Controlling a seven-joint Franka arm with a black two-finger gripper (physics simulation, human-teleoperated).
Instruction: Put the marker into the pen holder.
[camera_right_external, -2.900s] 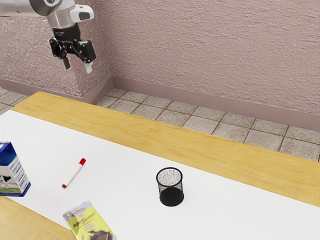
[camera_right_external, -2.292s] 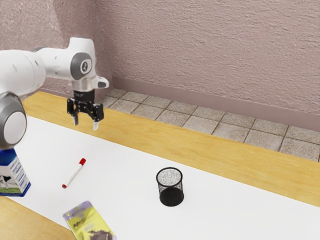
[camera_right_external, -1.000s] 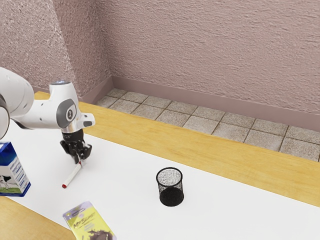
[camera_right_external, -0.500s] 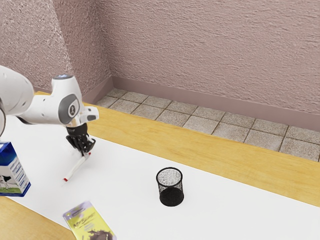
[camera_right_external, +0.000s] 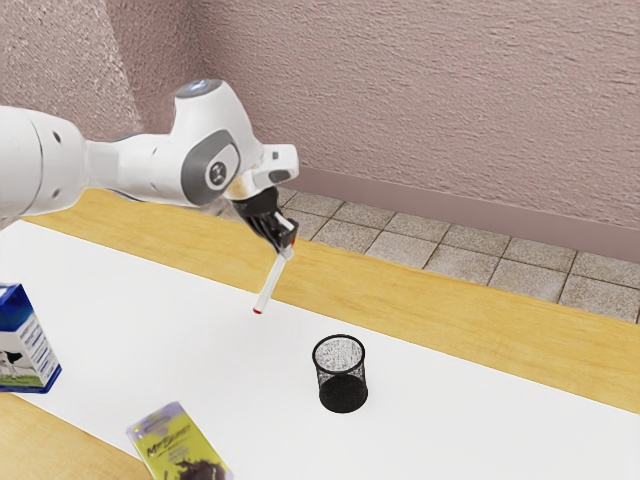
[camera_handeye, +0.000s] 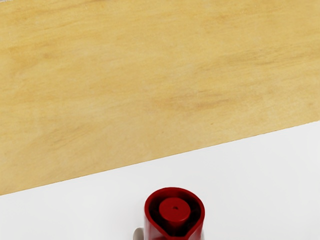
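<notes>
My gripper (camera_right_external: 287, 246) is up in the air, toward the exterior view's left from the pen holder, shut on the marker near its red cap. The white marker (camera_right_external: 270, 284) hangs tilted from it, its lower red tip clear of the table. In the wrist view the red cap of the marker (camera_handeye: 174, 210) stands large at the lower edge. The black mesh pen holder (camera_right_external: 342, 375) is upright on the white sheet, and nothing shows inside it.
A blue and white carton (camera_right_external: 24, 345) stands at the exterior view's left edge. A yellow packet (camera_right_external: 180, 445) lies near the front. The wooden table (camera_right_external: 420, 320) has a white sheet along it, with tiled floor and a wall beyond.
My gripper came down to the marker, took hold of it by the capped end, lifted it and carried it toward the exterior view's right. The marker now hangs more steeply.
</notes>
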